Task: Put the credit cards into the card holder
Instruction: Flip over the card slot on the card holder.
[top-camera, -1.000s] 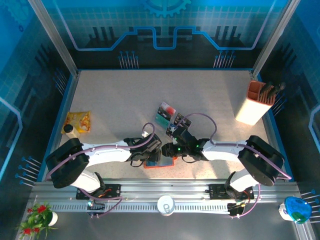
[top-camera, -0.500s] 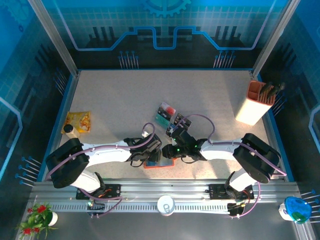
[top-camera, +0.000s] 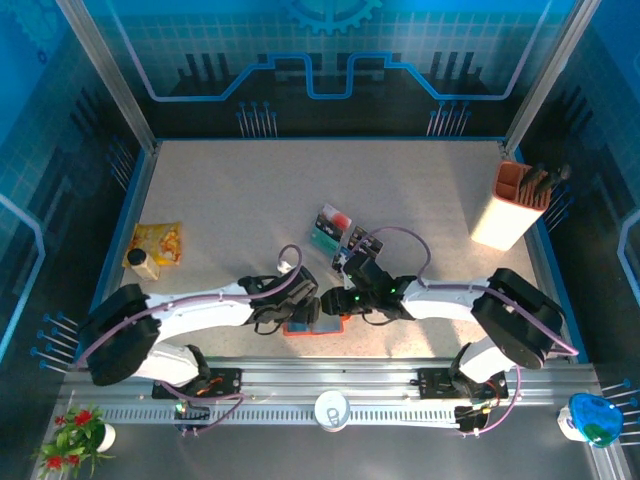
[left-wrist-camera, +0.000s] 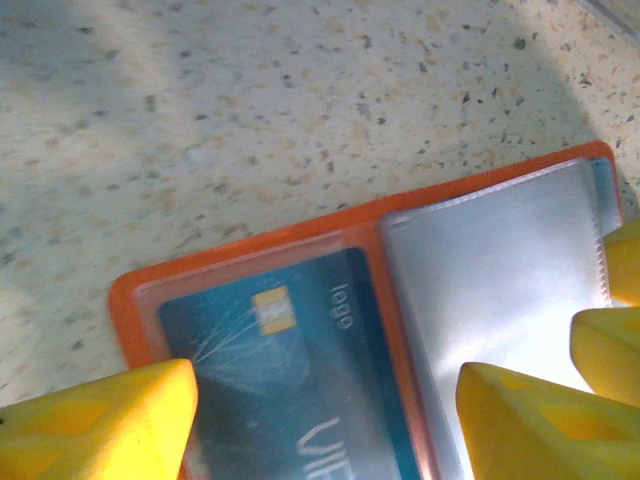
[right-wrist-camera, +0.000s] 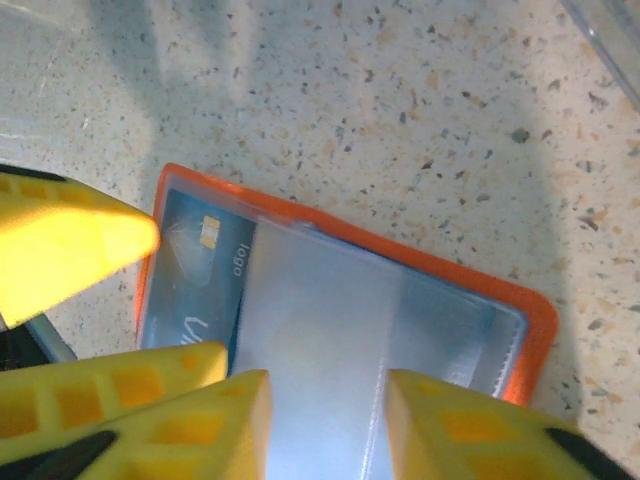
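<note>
lying open and flat on the speckled table (top-camera: 230, 200), the card holder (top-camera: 316, 326) is seen with its inside turned up. in the left wrist view a teal card (left-wrist-camera: 290, 370) is shown tucked under the clear pocket of one half of the card holder (left-wrist-camera: 480, 290), chip and lettering visible, while the other half is covered by a silvery pocket. the left gripper (top-camera: 300, 312) (left-wrist-camera: 325, 385) is held just above the card holder with its jaws spread wide, one finger over the carded half and one over the silvery half; nothing is clamped between them. the right gripper (top-camera: 338, 300) (right-wrist-camera: 328, 385) is placed at the card holder's opposite side, its jaws parted by a narrower gap over the silvery pocket; whether its fingertips actually press on that pocket cannot be made out. the other credit cards (top-camera: 340, 238) are gathered just beyond the card holder, on the side away from the arm bases. an orange-and-white box (top-camera: 520, 205) is stood well apart to the card holder's far right, and a yellow snack packet (top-camera: 158, 243) well apart to its left.
</note>
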